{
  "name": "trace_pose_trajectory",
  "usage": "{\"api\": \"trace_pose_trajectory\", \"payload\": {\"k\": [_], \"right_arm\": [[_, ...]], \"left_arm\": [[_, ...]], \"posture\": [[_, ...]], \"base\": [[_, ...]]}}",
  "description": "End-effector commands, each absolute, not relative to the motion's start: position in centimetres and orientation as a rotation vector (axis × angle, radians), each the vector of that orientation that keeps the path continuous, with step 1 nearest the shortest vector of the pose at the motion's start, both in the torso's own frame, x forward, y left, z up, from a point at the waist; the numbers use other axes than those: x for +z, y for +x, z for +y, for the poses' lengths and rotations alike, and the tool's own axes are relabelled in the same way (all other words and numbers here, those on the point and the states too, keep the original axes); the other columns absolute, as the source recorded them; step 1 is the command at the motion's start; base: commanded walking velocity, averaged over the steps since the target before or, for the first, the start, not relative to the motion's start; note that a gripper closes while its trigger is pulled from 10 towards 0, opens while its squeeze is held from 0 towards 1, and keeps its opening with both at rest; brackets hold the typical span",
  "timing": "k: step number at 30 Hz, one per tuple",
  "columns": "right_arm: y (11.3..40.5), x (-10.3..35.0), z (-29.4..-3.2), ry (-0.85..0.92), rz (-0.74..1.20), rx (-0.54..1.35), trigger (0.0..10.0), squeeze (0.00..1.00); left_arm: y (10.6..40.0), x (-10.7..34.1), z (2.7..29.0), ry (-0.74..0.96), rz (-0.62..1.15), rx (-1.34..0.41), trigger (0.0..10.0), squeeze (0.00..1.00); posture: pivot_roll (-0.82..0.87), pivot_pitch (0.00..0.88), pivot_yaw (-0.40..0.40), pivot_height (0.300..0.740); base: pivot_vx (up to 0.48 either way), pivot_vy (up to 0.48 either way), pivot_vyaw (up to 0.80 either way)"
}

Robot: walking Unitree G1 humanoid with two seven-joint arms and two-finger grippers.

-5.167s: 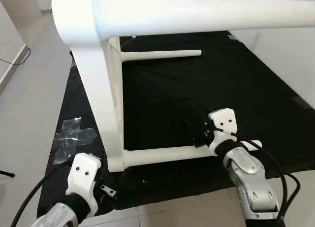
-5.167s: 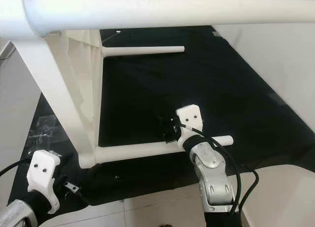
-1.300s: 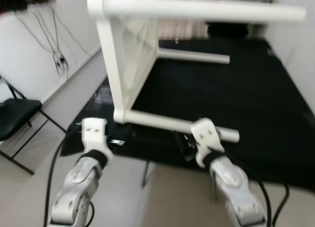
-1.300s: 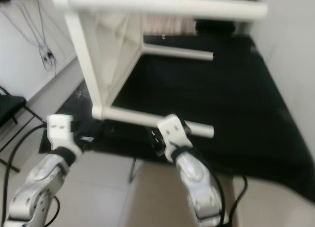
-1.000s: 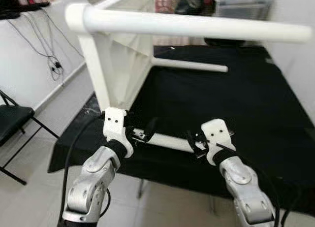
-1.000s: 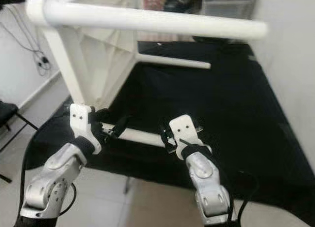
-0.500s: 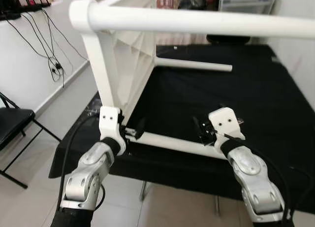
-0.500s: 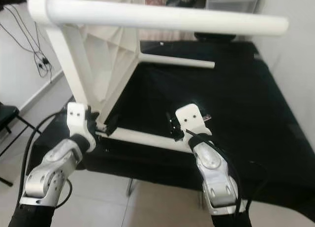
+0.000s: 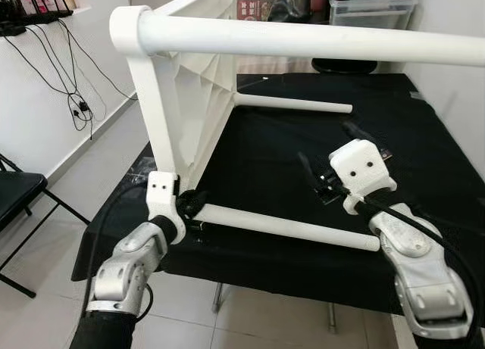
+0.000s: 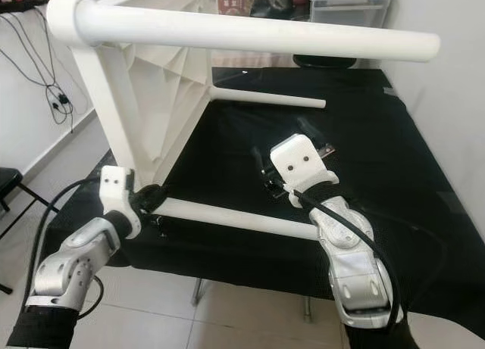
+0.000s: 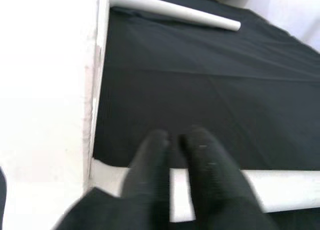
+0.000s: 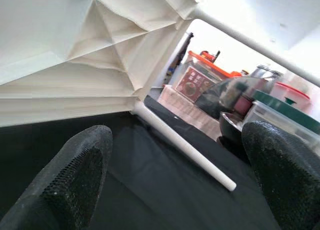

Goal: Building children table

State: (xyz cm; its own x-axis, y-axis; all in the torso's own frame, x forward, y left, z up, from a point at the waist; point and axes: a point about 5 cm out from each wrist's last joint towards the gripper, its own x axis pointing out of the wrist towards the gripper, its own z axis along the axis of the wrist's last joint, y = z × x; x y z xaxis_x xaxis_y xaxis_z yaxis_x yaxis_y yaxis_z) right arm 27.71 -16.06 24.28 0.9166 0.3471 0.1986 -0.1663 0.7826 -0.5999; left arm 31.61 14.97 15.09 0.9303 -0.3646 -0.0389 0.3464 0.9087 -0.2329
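White table (image 9: 189, 99) on side; left gripper (image 9: 193, 203) jaws clenched at leg (image 9: 288, 228); right gripper (image 9: 322, 167) jaws released.

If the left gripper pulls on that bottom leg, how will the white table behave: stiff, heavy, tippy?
The white table lies on its side on the black cloth, legs sticking out level, so it may rock or slide. Its ribbed, thin-walled underside suggests stiff, fairly light plastic. The left gripper sits at the round bottom leg, which looks smooth and could slip.
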Motion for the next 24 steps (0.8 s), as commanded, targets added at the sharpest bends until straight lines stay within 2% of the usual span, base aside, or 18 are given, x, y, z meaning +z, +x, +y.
{"api": "trace_pose_trajectory", "payload": {"k": [1, 3, 7, 9, 14, 15, 16, 17, 21, 24], "right_arm": [[27.1, 24.4, -15.0, -0.628, -0.313, 0.363, 10.0, 0.00], [26.2, 24.3, -13.9, -0.682, -0.297, 0.504, 10.0, 0.00], [25.7, 24.1, -13.4, -0.703, -0.281, 0.576, 10.0, 0.00], [24.8, 23.7, -13.0, -0.734, -0.246, 0.661, 10.0, 0.00], [24.7, 25.0, -13.7, -0.749, -0.255, 0.635, 10.0, 0.00], [24.6, 25.6, -14.1, -0.759, -0.267, 0.630, 10.0, 0.00], [24.6, 25.6, -14.1, -0.759, -0.267, 0.630, 10.0, 0.00], [24.5, 26.1, -14.4, -0.766, -0.279, 0.634, 10.0, 0.00], [23.8, 27.4, -15.4, -0.783, -0.296, 0.662, 10.0, 0.00], [22.3, 30.7, -16.8, -0.797, -0.341, 0.723, 10.0, 0.00]], "left_arm": [[31.8, 15.2, 15.6, -0.229, 0.073, -0.374, 0.0, 0.00], [32.0, 15.1, 16.1, -0.215, 0.069, -0.372, 0.0, 0.00], [32.2, 15.0, 16.5, -0.210, 0.067, -0.366, 0.0, 0.00], [32.6, 14.8, 17.5, -0.154, 0.068, -0.346, 0.0, 0.00], [33.0, 13.8, 19.0, -0.071, 0.083, -0.307, 0.0, 0.00], [33.0, 13.7, 19.3, -0.067, 0.084, -0.294, 7.3, 0.00], [33.0, 13.7, 19.3, -0.067, 0.084, -0.294, 7.3, 0.00], [33.0, 13.6, 19.5, -0.065, 0.085, -0.287, 10.0, 0.00], [33.0, 13.4, 20.0, -0.063, 0.090, -0.268, 10.0, 0.00], [32.9, 13.2, 20.5, -0.060, 0.091, -0.265, 10.0, 0.00]], "posture": [[-0.11, 0.086, 0.025, 0.740], [-0.12, 0.094, 0.021, 0.740], [-0.12, 0.094, 0.021, 0.740], [-0.13, 0.102, 0.019, 0.740], [-0.14, 0.111, 0.021, 0.740], [-0.15, 0.118, 0.023, 0.740], [-0.15, 0.118, 0.023, 0.740], [-0.15, 0.120, 0.024, 0.740], [-0.16, 0.128, 0.037, 0.740], [-0.17, 0.132, 0.052, 0.740]], "base": [[0.000, 0.000, 0.00], [0.000, 0.000, 0.00], [0.000, 0.000, 0.00], [0.000, 0.000, 0.00], [0.000, 0.000, 0.00], [0.000, 0.000, 0.00], [0.000, 0.000, 0.00], [0.000, 0.000, 0.00], [0.000, 0.000, 0.00], [0.000, 0.000, 0.00]]}}
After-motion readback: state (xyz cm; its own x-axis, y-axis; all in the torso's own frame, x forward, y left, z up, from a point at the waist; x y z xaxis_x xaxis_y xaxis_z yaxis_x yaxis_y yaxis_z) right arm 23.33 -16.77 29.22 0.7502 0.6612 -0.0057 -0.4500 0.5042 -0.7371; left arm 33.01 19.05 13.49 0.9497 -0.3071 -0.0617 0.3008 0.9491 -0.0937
